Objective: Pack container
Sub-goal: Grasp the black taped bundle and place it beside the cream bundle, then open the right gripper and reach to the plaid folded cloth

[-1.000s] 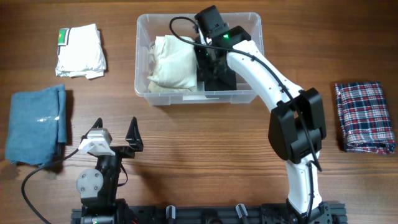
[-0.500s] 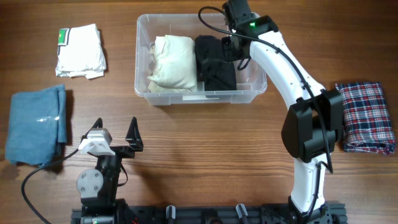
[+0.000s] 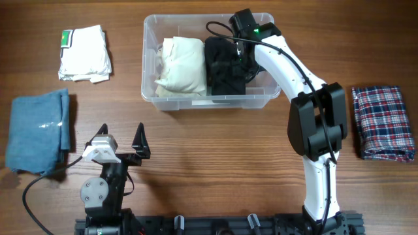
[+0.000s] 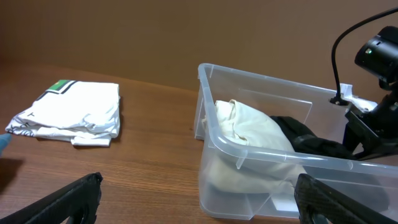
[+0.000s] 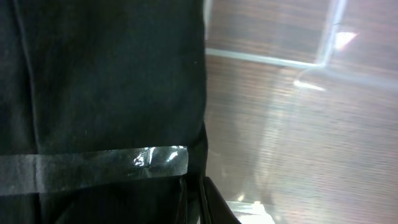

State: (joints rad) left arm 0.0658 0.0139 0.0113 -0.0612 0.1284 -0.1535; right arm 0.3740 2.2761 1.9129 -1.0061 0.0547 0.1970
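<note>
A blue cloth (image 3: 36, 130) lies folded at the left edge of the table (image 3: 215, 150). Far of it is a folded white cloth (image 3: 83, 53) with a green tag at its far left corner.

Just right of the blue cloth, at the near edge, the left gripper (image 3: 121, 130) points toward the far side. Its fingers (image 4: 74, 198) are spread wide apart with nothing between them. In the left wrist view they frame the white cloth and the container's near left corner.

The container (image 3: 149, 29) sits at the far middle of the table, well right of the white cloth and well left of the plaid cloth. Its long side runs left to right. A cream cloth (image 3: 181, 67) fills its left half. A black cloth (image 3: 224, 72) lies touching the cream cloth's right side, near the middle. The rightmost part of the container's floor is bare.

The right arm (image 3: 287, 68) reaches from the near right over the container's right wall. The right gripper (image 3: 238, 55) is inside the container, down at the black cloth's right edge. In the right wrist view its fingers (image 5: 193, 199) are together at the bottom of the frame, right against that edge. Whether they pinch any fabric cannot be told. A strip of clear tape (image 5: 93, 167) crosses the black cloth, and the clear floor and wall lie to its right.

A folded plaid cloth (image 3: 383, 122) rests at the right edge of the table.
</note>
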